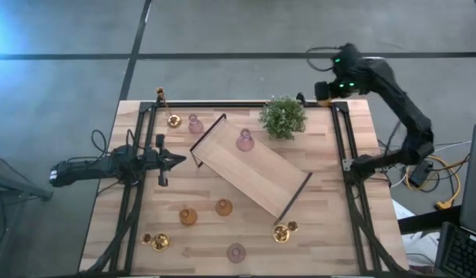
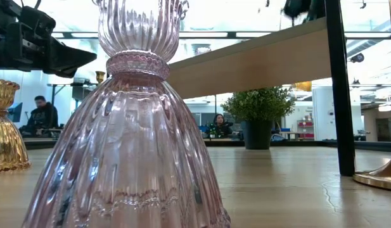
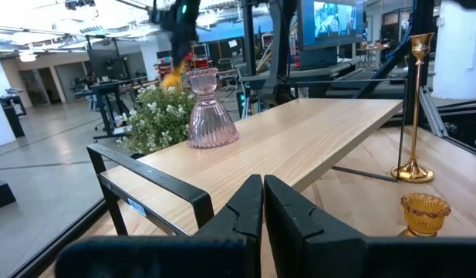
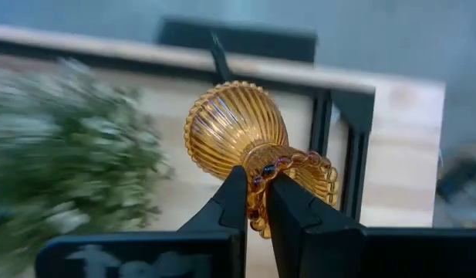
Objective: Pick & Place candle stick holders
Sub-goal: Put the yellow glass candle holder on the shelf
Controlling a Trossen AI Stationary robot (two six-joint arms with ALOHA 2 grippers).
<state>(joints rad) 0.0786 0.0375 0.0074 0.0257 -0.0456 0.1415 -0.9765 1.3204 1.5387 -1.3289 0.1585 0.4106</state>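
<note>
Amber holder pinched at neck between right jaws.

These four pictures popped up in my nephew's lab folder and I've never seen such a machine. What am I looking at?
Two dark robot arms work at a wooden table. One picture looks down from above, one sits at table level right behind a pink glass holder, and two are cameras on the wrists. On the table lie a wooden tray with one pink holder on it, a potted plant, and amber, pink and gold candle holders. The right claw is shut on an amber glass holder, held in the air near the plant. The left claw is shut and empty.
</note>
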